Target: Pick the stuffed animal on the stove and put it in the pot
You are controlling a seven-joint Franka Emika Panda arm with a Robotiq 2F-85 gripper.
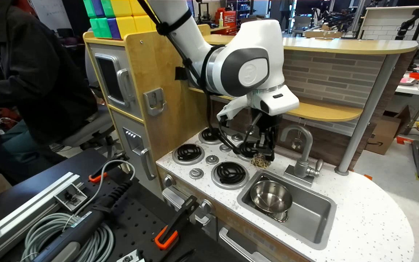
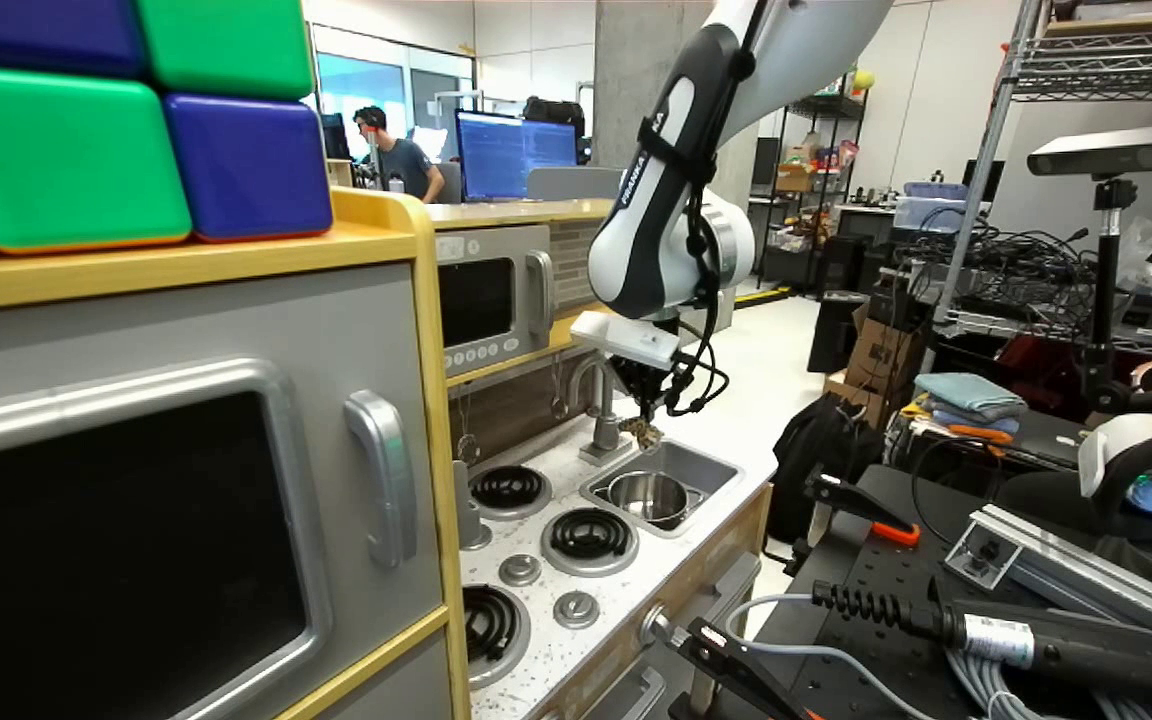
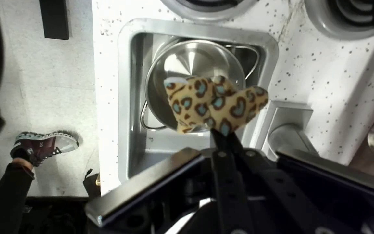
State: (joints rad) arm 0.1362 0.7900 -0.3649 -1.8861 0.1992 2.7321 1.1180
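Note:
The stuffed animal (image 3: 218, 104) is tan with brown and blue leopard spots. My gripper (image 3: 226, 132) is shut on its lower edge, seen in the wrist view. The toy hangs from the fingertips in both exterior views (image 1: 260, 161) (image 2: 642, 436). The round steel pot (image 3: 190, 58) stands in the sink. In the wrist view the toy overlaps the pot and hides part of it. The pot also shows in both exterior views (image 1: 270, 196) (image 2: 648, 494), lower than the toy. The white stove (image 1: 204, 166) has black burners in silver rings and no toy on it.
The grey sink (image 1: 309, 220) is set into the counter around the pot. A grey faucet (image 1: 306, 145) rises close beside the gripper, at the sink's back edge. A yellow shelf (image 1: 326, 109) and a microwave (image 2: 491, 295) are above. A black table (image 1: 136, 214) with clamps stands in front.

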